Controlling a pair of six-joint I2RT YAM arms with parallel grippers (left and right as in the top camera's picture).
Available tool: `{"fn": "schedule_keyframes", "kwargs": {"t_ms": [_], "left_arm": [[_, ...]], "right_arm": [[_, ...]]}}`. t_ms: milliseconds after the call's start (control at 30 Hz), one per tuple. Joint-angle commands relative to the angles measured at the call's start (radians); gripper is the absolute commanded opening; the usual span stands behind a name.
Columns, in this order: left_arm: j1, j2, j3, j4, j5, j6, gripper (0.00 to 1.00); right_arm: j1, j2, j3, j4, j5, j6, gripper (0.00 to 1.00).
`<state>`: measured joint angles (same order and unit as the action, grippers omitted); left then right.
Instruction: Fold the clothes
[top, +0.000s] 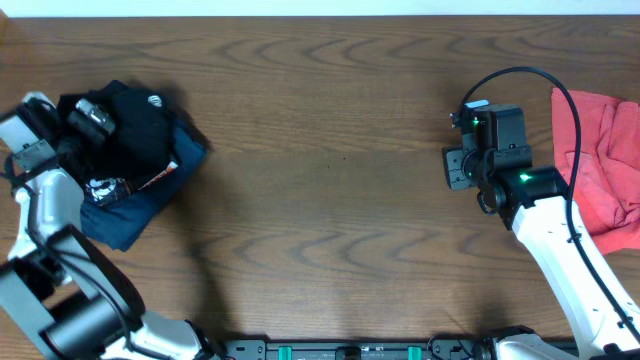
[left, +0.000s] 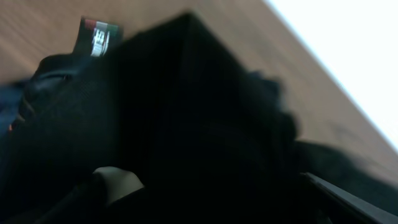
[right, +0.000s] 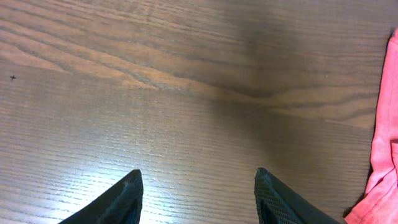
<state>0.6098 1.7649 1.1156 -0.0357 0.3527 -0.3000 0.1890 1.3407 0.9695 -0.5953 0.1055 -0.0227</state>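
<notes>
A black tee (top: 140, 125) lies bunched on top of a navy printed tee (top: 130, 215) at the table's left. My left gripper (top: 90, 118) is above the black tee. In the left wrist view the black fabric (left: 205, 124) fills the frame and lies beyond the fingers, which show far apart at the lower edges. A small label (left: 99, 37) sticks out of the fabric. A red tee (top: 605, 160) lies crumpled at the right edge. My right gripper (top: 455, 165) is open and empty over bare wood (right: 196, 180), left of the red tee (right: 385, 155).
The brown wooden table (top: 330, 200) runs between the two piles. The white far edge of the table (left: 348, 56) shows beyond the black tee. A black cable (top: 520, 75) loops above the right arm.
</notes>
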Motion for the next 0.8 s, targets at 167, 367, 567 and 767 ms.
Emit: {"fn": "schedule_keyframes", "kwargs": {"t_ms": [167,367,567,767], "left_arm": [[0.025,-0.008,0.002,0.085,0.063,-0.008,0.98],[0.003,-0.193,0.012,0.157,0.169,-0.028,0.98],[-0.158,-0.348,0.012,0.067,0.189,0.024,0.98],[-0.463,-0.347,0.012,-0.17,0.026,0.142,0.98]], "right_arm": [[-0.007,0.002,0.0,-0.026,0.002,-0.008,0.57],[-0.007,0.002,0.0,-0.009,0.001,-0.008,0.7],[-0.007,0.002,0.0,0.061,-0.176,-0.008,0.99],[-0.007,0.002,0.0,0.139,-0.282,0.018,0.99]]}}
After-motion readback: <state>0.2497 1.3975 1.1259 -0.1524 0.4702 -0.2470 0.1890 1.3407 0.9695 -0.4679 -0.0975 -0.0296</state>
